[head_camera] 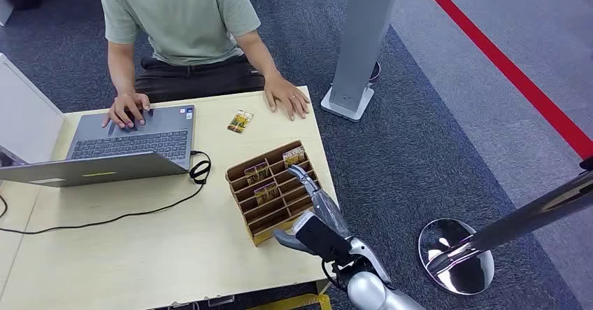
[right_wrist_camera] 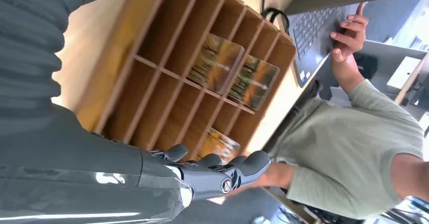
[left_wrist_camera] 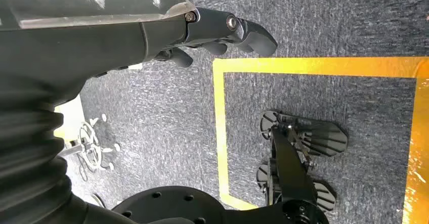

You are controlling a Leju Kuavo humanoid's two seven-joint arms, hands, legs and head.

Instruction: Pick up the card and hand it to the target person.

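From the head view the right hand (head_camera: 308, 208) reaches over the wooden rack (head_camera: 274, 192), fingers extended and holding nothing, near the card (head_camera: 294, 157) in its far corner slot (print unreadable); the left hand (left_wrist_camera: 217, 32) hangs empty, fingers loosely curled, over carpet

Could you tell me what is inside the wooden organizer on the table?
The wooden organizer holds three cards: two in its left column and one in the far right slot. The right hand hangs over the right column, covering some slots there; the other visible slots look empty.
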